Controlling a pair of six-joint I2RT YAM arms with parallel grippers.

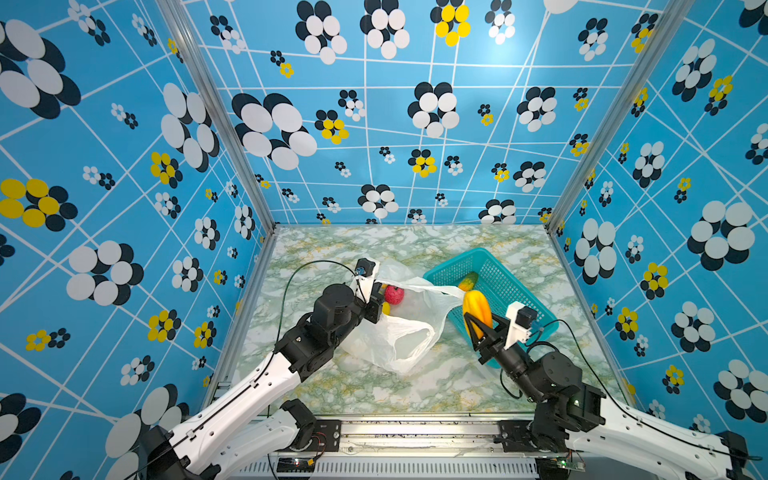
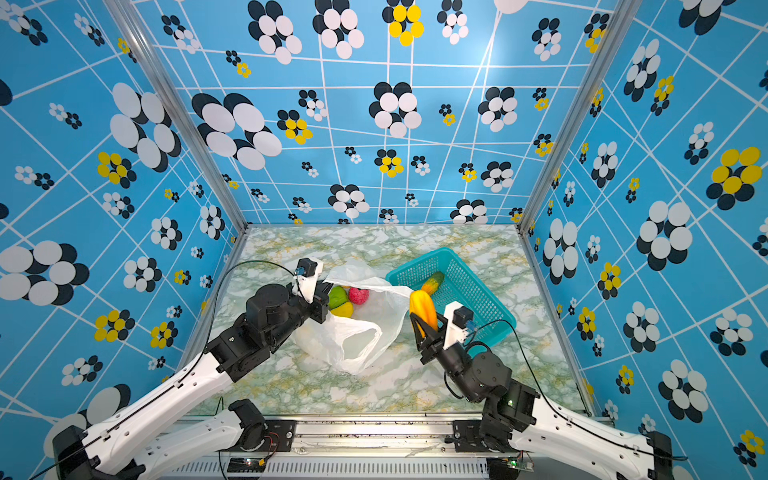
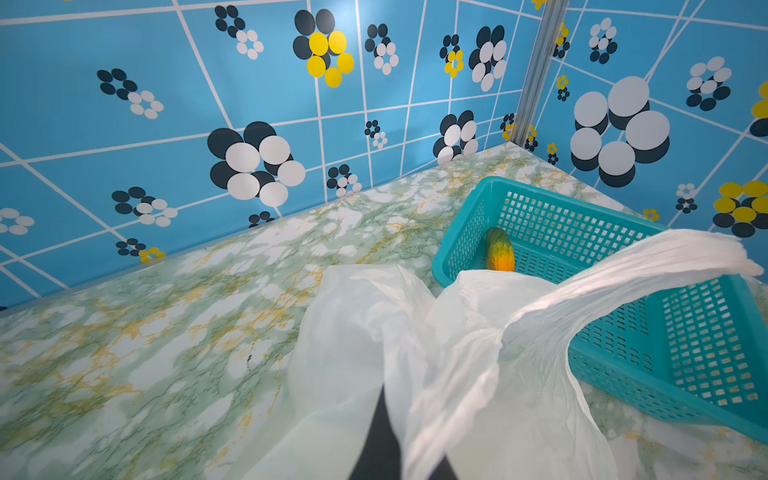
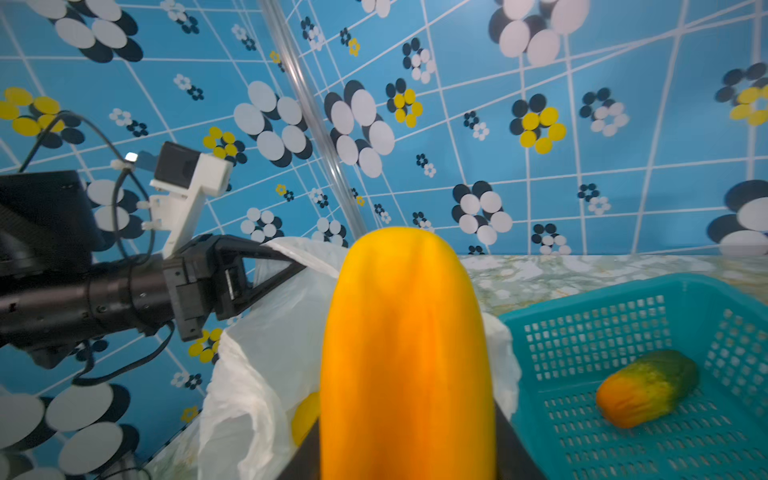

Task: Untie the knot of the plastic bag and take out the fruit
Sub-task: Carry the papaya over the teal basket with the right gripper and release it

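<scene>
Lying open on the marble table (image 1: pixel 415 386), the plastic bag (image 1: pixel 386 340) is showing you a red fruit (image 1: pixel 394 294) inside. Your left gripper (image 1: pixel 378 299) is pinching its rim closed-jawed; your right gripper (image 1: pixel 480 328) is clamping a long yellow fruit (image 1: pixel 477 309) beside the teal basket (image 1: pixel 449 270), where an orange-green fruit (image 1: pixel 468 281) is lying.

Blue walls (image 1: pixel 374 104) all round — black, white and yellow flower dots — over a green-veined marble tabletop (image 1: pixel 374 395).
</scene>
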